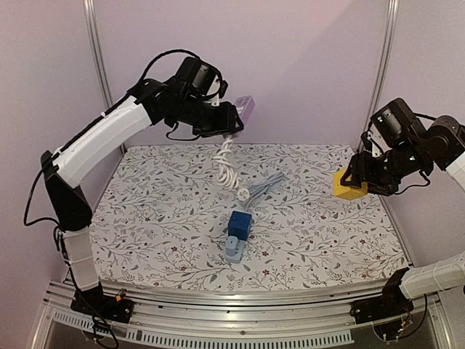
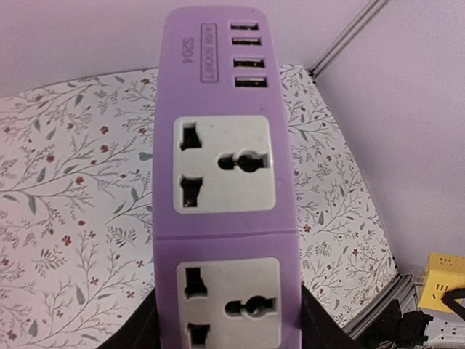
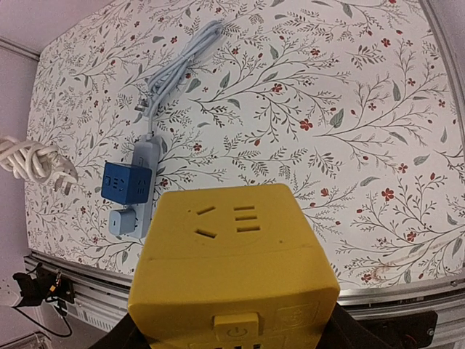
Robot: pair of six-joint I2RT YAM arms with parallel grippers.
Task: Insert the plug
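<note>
**Yellow socket cube (image 3: pixel 232 254) and purple power strip (image 2: pixel 225 182) both aloft; neither plugged in yet**

At the right edge of the table (image 1: pixel 160 218), the right gripper (image 1: pixel 361 182) clamps the cube by its sides and holds it in the air. The cube's socket face is turned to the wrist camera, and any prongs of its own are hidden.

The left gripper (image 1: pixel 227 120) pinches the strip at one end, raised high over the far side, and both of its large sockets are empty. A bundled white cord (image 1: pixel 227 163) hangs from the strip. Its plug (image 3: pixel 67 178) dangles free, low and near a coiled grey cable (image 1: pixel 267 183).

Below, a blue cube (image 1: pixel 239 224) sits in a grey strip (image 3: pixel 142 163) lying on the table.

As I judge it, the pick-up is done, while aligning a plug and pushing it home are left. I cannot tell which plug is meant.
</note>
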